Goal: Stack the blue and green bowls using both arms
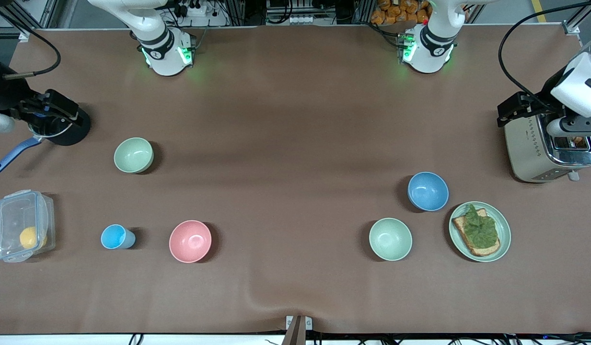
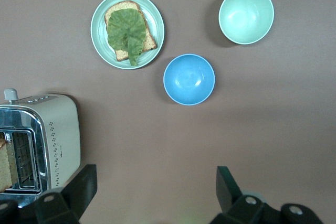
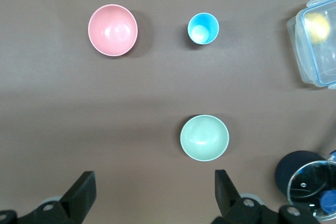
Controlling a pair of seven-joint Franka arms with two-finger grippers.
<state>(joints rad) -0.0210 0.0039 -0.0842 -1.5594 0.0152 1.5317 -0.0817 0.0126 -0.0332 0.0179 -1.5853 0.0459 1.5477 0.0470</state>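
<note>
Right hand (image 3: 152, 195) hung high over the worktop (image 1: 285, 120) at its own arm's end, fingers spread wide, nothing in them; the green bowl (image 1: 133, 155) sat upright on the worktop below it, a pink bowl (image 1: 190, 241) well apart. Left hand (image 2: 157, 192) hovered by the toaster (image 1: 547, 151), equally wide open and empty, the blue bowl (image 1: 428, 191) below it, close beside the toast plate (image 1: 505, 232).
</note>
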